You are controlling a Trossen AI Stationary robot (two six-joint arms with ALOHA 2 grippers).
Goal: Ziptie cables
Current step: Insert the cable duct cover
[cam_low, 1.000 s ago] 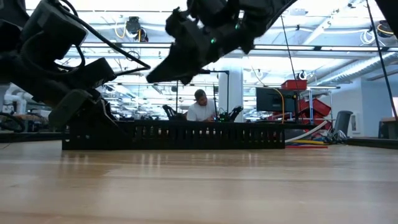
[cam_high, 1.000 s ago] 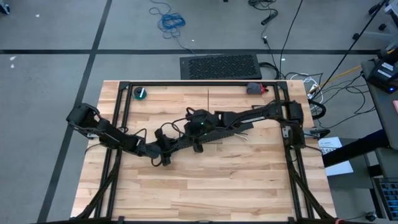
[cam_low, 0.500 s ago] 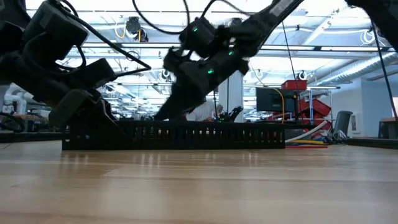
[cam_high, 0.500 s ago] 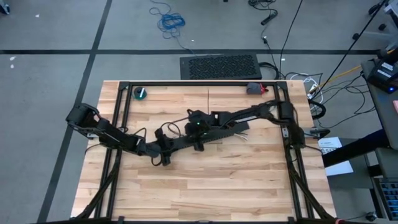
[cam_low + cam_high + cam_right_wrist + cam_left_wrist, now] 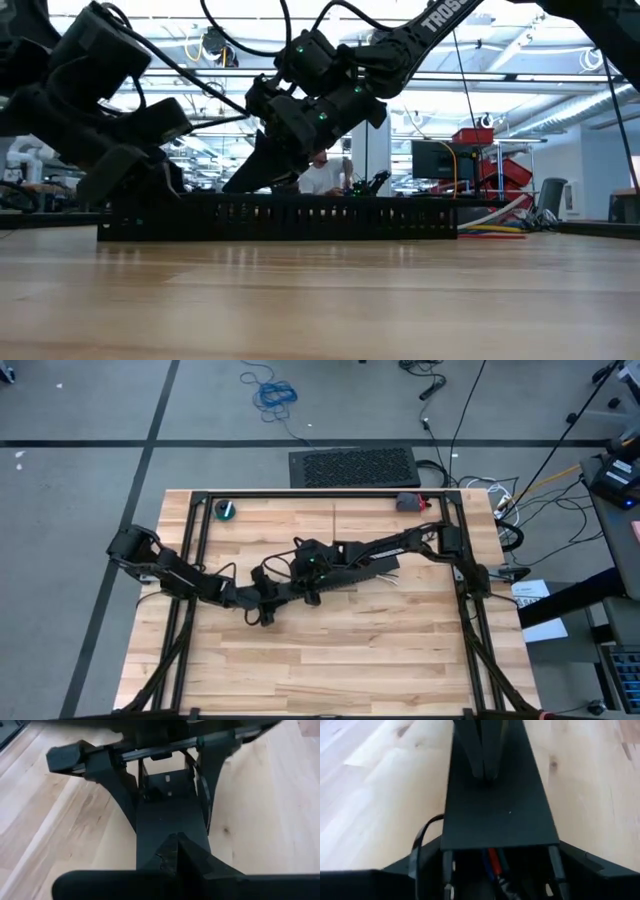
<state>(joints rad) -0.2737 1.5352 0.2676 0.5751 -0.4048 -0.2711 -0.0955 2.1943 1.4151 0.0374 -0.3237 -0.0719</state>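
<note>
A black slotted duct (image 5: 340, 578) lies slantwise on the wooden table, resting on its underside with its flat lid up. The cables run inside it: red and blue wires (image 5: 492, 860) show at its left end, and coloured ends (image 5: 492, 230) stick out at the right end. A thin dark strip (image 5: 419, 840), maybe a ziptie, curves beside the left end. My left gripper (image 5: 266, 604) (image 5: 167, 795) straddles that end. My right gripper (image 5: 177, 849) (image 5: 482, 755) is shut over the lid, a little along the duct from the left gripper. My left gripper is opening around the duct's left end (image 5: 500, 835), one finger beside each side wall (image 5: 131, 805). The fingers slant down from the table's left, along the duct, which stays flat on the table. My right gripper presses its shut fingertips (image 5: 482, 770) down on the duct's lid (image 5: 170, 827) near the left end. It slants down from the right.
A black frame (image 5: 330, 493) borders the tabletop. A green-and-white roll (image 5: 226, 510) and a grey-and-red object (image 5: 410, 502) lie near the far edge. Bare wood lies toward the near edge. A person sits in the room beyond (image 5: 322, 175).
My right gripper has come down from above the duct until its shut tips reached the lid near my left gripper. The duct and my left gripper have stayed where they were.
</note>
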